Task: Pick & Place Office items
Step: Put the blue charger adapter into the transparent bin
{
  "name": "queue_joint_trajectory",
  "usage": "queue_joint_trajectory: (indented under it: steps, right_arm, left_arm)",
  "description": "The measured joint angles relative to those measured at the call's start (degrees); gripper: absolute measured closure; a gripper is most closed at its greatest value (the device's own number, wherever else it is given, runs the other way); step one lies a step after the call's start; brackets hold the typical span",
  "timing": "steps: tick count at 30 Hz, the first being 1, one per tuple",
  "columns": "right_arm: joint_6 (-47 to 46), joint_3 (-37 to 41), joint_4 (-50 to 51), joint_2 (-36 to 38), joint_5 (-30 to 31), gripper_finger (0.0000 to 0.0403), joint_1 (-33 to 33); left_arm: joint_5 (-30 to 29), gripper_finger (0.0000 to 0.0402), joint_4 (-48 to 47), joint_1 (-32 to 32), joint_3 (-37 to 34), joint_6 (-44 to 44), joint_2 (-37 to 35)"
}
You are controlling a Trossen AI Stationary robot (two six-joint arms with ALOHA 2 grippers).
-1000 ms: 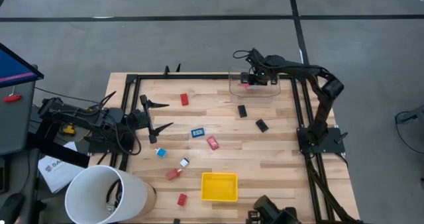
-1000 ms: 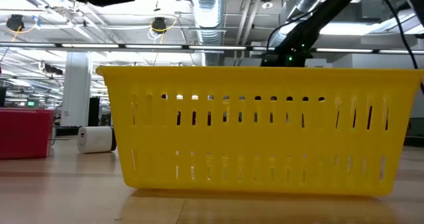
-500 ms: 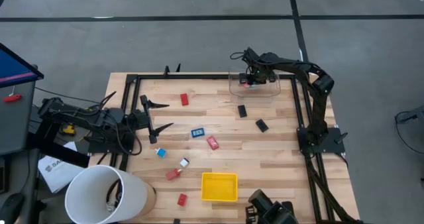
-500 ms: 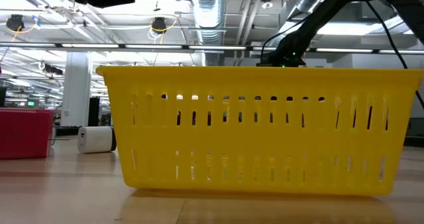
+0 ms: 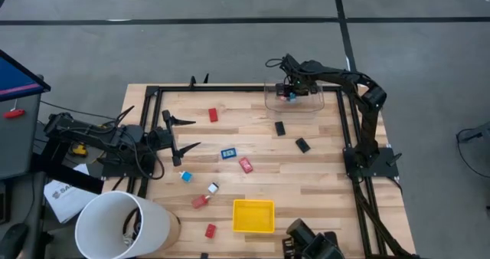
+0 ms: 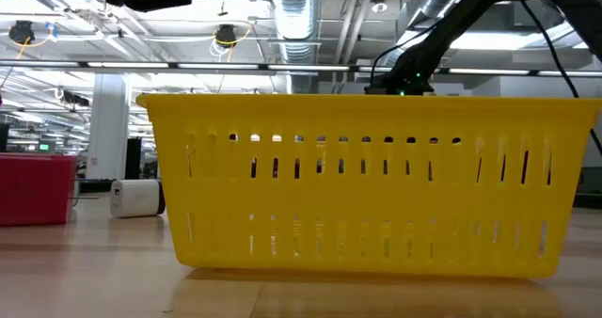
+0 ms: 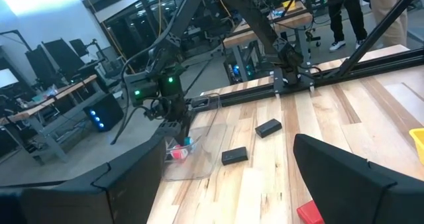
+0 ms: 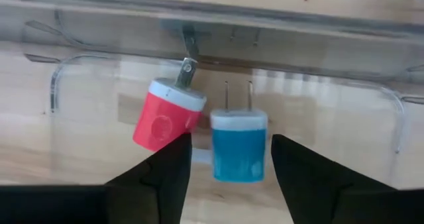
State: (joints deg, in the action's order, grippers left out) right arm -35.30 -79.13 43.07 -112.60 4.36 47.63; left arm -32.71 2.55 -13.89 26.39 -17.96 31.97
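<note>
The right gripper [image 8: 228,164] was held low inside the clear plastic box [image 5: 295,98] at the table's one-o'clock corner, jaws parted about a blue plug adapter [image 8: 238,146] — released, seemingly — beside a red plug adapter [image 8: 165,120]. The left gripper [image 5: 184,133], spread wide, waited at nine o'clock; other office items were strewn mid-table.
</note>
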Motion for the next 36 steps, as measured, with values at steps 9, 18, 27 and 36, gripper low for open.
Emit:
queue_joint_trajectory:
  steps: [9, 18, 27, 36]
  right_arm:
    - [2.29, 0.02, -2.85, 3.28, -0.26, 0.0209, -0.69]
    - [4.51, 0.00, 4.07, 16.90, 2.42, 0.0214, -3.44]
    - [1.17, 0.02, 12.46, 26.47, 8.53, 0.0214, -23.74]
    - [-11.40, 0.02, 14.81, 28.04, 20.58, 0.0214, -50.72]
  left_arm:
    - [0.00, 0.0073, -0.31, 0.00, 0.00, 0.00, 0.00]
    - [-0.02, 0.0073, -0.63, 0.00, 0.00, -0.01, 0.00]
    - [2.07, 0.0073, -1.85, 0.00, 0.00, 0.70, 0.02]
    - [2.80, 0.0073, -5.91, -0.01, 0.44, 4.73, 0.02]
